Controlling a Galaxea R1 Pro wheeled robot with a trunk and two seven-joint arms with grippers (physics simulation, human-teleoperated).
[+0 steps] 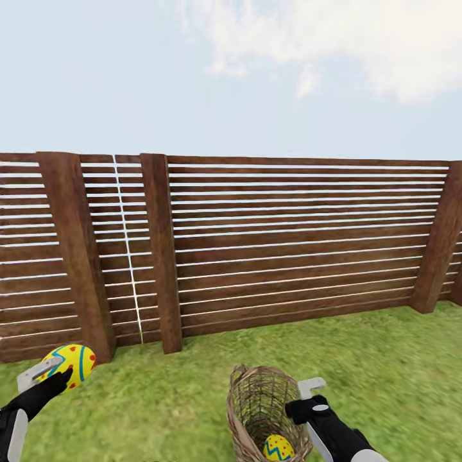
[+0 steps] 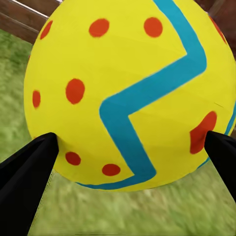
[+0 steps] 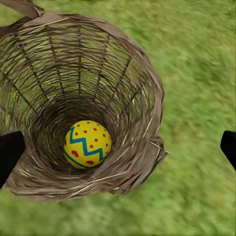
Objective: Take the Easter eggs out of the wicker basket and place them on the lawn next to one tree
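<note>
Down inside the tan open-weave wicker basket [image 3: 83, 98], directly beneath the spread, empty right tool [image 3: 118, 147], apparently one yellow zigzag-striped egg [image 3: 87, 144]; another egg [image 2: 128, 93] clamped in left tool [image 2: 130, 147].

A brown horizontal-slat wooden fence [image 1: 256, 256] with thick upright posts stands beneath a pale blue sky [image 1: 128, 77] with white clouds [image 1: 359, 38].

Left gripper [image 1: 54, 372] raised, closed around an egg [image 1: 69, 364], right gripper [image 1: 307, 396] spread wide, angled downward
</note>
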